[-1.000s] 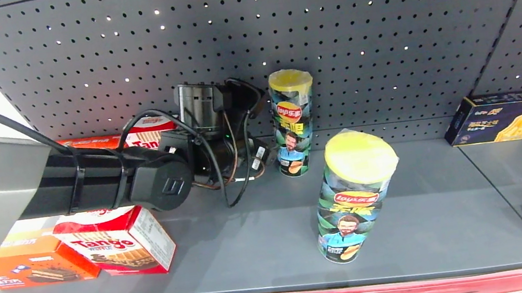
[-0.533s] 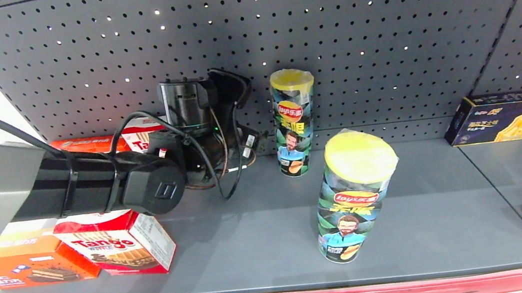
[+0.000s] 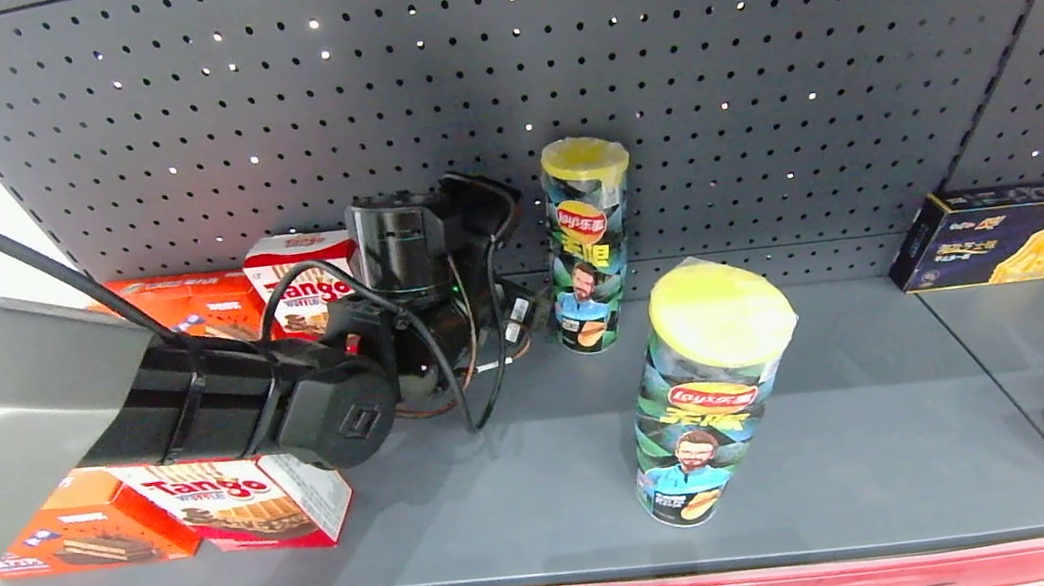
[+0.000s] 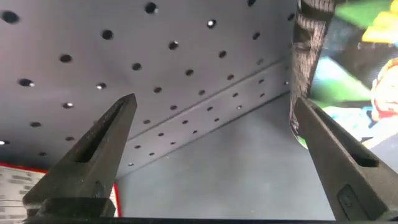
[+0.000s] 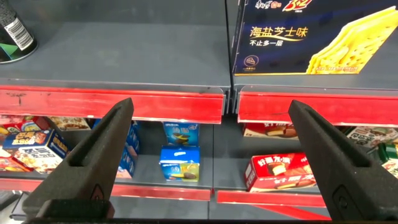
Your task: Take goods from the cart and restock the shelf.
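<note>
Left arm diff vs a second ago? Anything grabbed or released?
The left gripper backed leftward from the rear chip can, then swung back beside it. It is open and empty, nothing grabbed. That can, the front chip can and the wafer box stayed put.

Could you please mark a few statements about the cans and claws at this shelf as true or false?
1. The front can and the back can both stand upright on the shelf. True.
2. The left claw is shut on the back can. False: it is open and empty, with that can next to one finger.
3. The front can has a yellow lid. True.
4. The right claw holds a box. False: it is open and holds nothing.
</note>
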